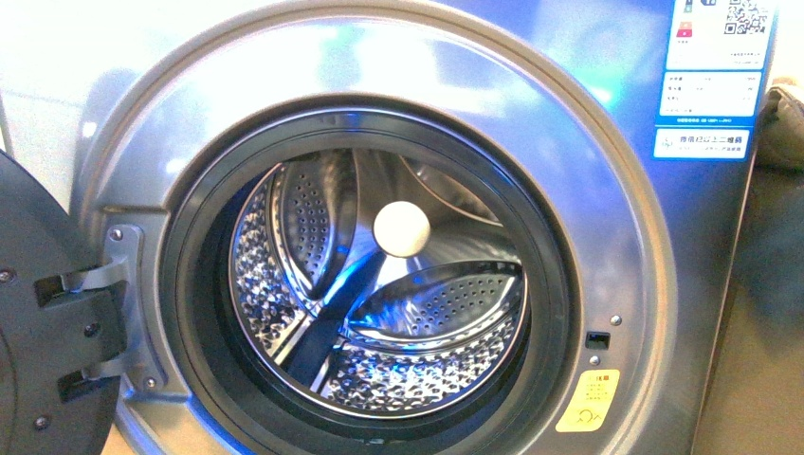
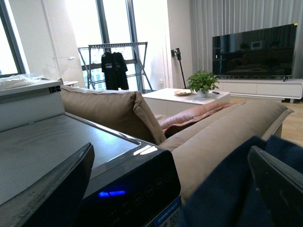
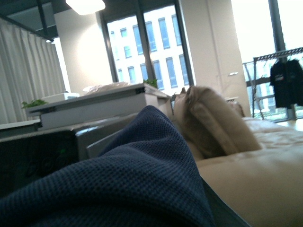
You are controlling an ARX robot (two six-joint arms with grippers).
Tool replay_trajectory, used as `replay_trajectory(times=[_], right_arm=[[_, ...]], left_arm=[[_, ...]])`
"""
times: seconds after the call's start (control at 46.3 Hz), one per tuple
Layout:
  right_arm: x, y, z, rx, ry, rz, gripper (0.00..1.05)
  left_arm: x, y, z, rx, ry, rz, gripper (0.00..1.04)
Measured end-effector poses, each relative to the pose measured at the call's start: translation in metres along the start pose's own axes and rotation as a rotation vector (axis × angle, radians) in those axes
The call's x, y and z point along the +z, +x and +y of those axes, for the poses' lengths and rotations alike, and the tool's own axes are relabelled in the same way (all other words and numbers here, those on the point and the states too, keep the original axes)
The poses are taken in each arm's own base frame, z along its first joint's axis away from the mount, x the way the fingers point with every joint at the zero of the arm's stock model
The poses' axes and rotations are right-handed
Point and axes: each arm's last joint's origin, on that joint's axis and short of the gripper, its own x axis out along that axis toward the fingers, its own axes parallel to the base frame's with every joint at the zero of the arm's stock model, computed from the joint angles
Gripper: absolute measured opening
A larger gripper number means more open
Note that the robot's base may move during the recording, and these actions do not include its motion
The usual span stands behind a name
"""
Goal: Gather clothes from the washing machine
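The washing machine is seen from the front, its door swung open and the perforated steel drum lit, a pale round disc set at its back. A tan sofa is seen beyond the left gripper, whose dark fingers are spread wide and released. The clothes, dark blue, are found between those fingers, close against one of them. In the right wrist view the clothes are heaped directly before the camera; the right gripper is hidden, and its hold cannot be told
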Motion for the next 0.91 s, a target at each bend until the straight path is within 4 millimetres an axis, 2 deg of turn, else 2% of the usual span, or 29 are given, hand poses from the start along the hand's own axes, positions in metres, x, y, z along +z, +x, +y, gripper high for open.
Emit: replay_trajectory(times=[0.065,0.151,0.302,0.389,0.453,0.497,0.561,0.712,0.907], right_arm=[[0.023,-0.001,-0.019,-0.049,-0.036,-0.035,0.08],[0.042,-0.004,-0.041,-0.122,-0.063,-0.062,0.08],[0.065,-0.014,-0.076,-0.240,-0.097,-0.090,0.08],[0.071,-0.022,-0.093,-0.294,-0.110,-0.074,0.08],[0.066,-0.031,-0.106,-0.327,-0.110,-0.021,0.08],[0.055,-0.038,-0.112,-0.335,-0.113,0.025,0.08],[0.028,-0.050,-0.120,-0.346,-0.105,0.124,0.08],[-0.063,-0.084,-0.139,-0.419,-0.017,0.359,0.08],[-0.141,-0.113,-0.136,-0.443,0.179,0.613,0.08]], left_arm=[[0.000,0.000,0.000,0.000,0.000,-0.001,0.98],[0.001,-0.001,0.000,0.000,0.000,-0.002,0.98],[0.001,-0.001,0.000,0.000,0.000,-0.003,0.98],[0.001,-0.001,0.000,0.000,0.000,-0.003,0.98],[0.001,-0.001,0.000,0.001,0.000,-0.003,0.98],[0.001,-0.001,0.000,0.000,0.000,-0.003,0.98],[0.001,-0.001,0.000,0.000,0.000,-0.003,0.98],[0.002,-0.002,0.000,0.001,0.000,-0.004,0.98],[0.002,-0.002,0.000,0.001,0.000,-0.004,0.98]])
